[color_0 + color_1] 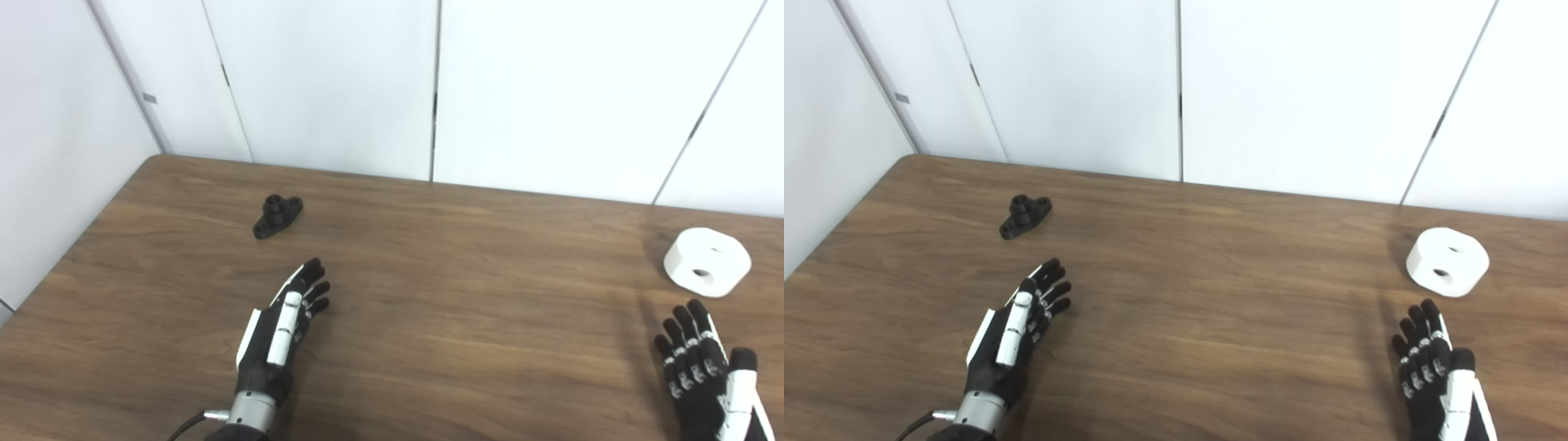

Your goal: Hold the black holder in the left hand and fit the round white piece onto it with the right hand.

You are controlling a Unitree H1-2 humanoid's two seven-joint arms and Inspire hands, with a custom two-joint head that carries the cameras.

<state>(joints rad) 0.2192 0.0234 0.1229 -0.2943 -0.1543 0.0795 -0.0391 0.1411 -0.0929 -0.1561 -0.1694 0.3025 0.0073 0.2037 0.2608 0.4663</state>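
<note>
The black holder (277, 215) lies on the wooden table (465, 294), far left of centre; it is a small flat base with a raised round post. The round white piece (707, 261) with two holes lies at the far right. My left hand (283, 331) is open and empty, fingers stretched out, a short way in front of the holder and slightly right of it. My right hand (704, 367) is open and empty, fingers spread, just in front of the white piece. Neither hand touches its part.
White wall panels (429, 86) stand right behind the table's far edge. The table's left edge (79, 245) runs well away from the holder. Bare wood lies between the two hands.
</note>
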